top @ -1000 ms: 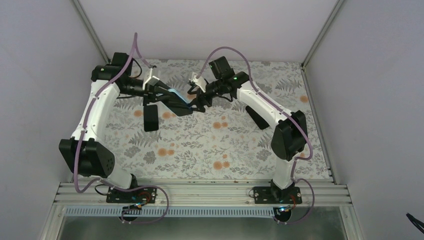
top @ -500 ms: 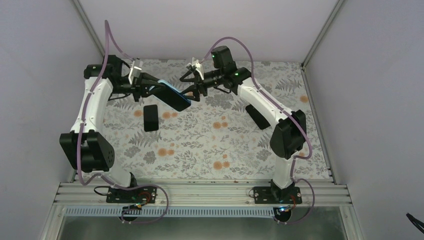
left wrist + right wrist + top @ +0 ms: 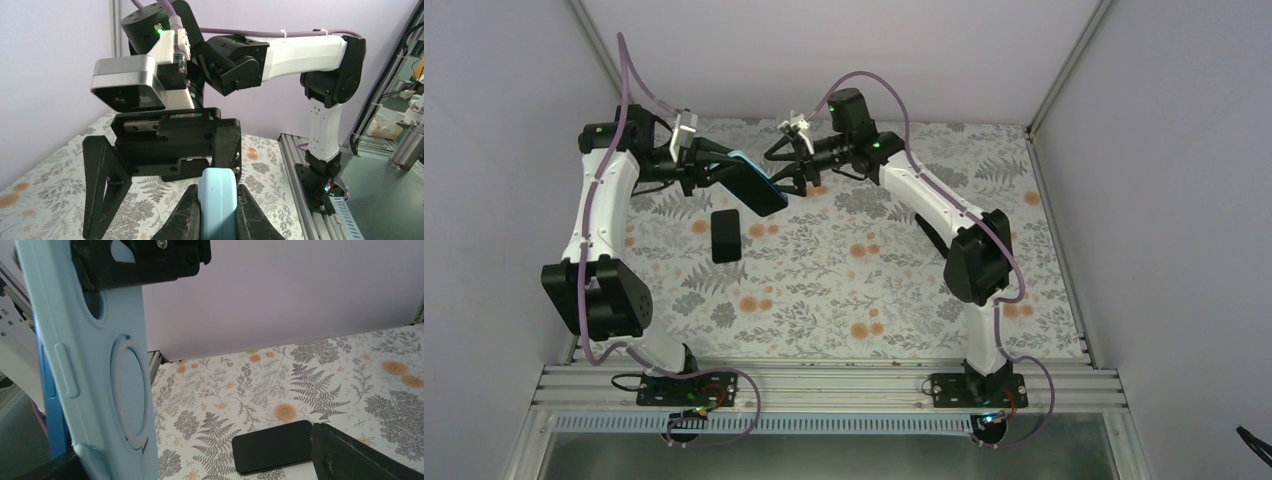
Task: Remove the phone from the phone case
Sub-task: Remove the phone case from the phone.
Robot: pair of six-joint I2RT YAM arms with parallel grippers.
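Phone case [image 3: 759,190], light blue with a dark upward face, hangs tilted in the air over the far left of the bench [image 3: 874,290], near the back wall. The left claw [image 3: 727,170] is clamped on its upper end. The right claw [image 3: 786,170] meets its lower end from the other side, spread wide. A black slab [image 3: 725,235] lies flat on the bench just below, apart from both claws. Room to move lies over the middle and right of the bench, out to the metal rail [image 3: 824,385] at the near edge.

From the left wrist, two fingers [image 3: 186,216] pinch the case [image 3: 217,200] by its thin blue edge. Straight ahead stands the right claw, its black fingers [image 3: 102,185] far apart: one is well to the left of the case, the other just behind it. Whether that one touches cannot be told.

From the right wrist, the case [image 3: 107,390] fills the left side, upright, with its ring and side button showing. A finger [image 3: 145,257] of the left claw crosses its top corner; the right claw's own fingers sit well apart at lower left and lower right. The black slab [image 3: 272,447] lies on the bench beyond, between them.
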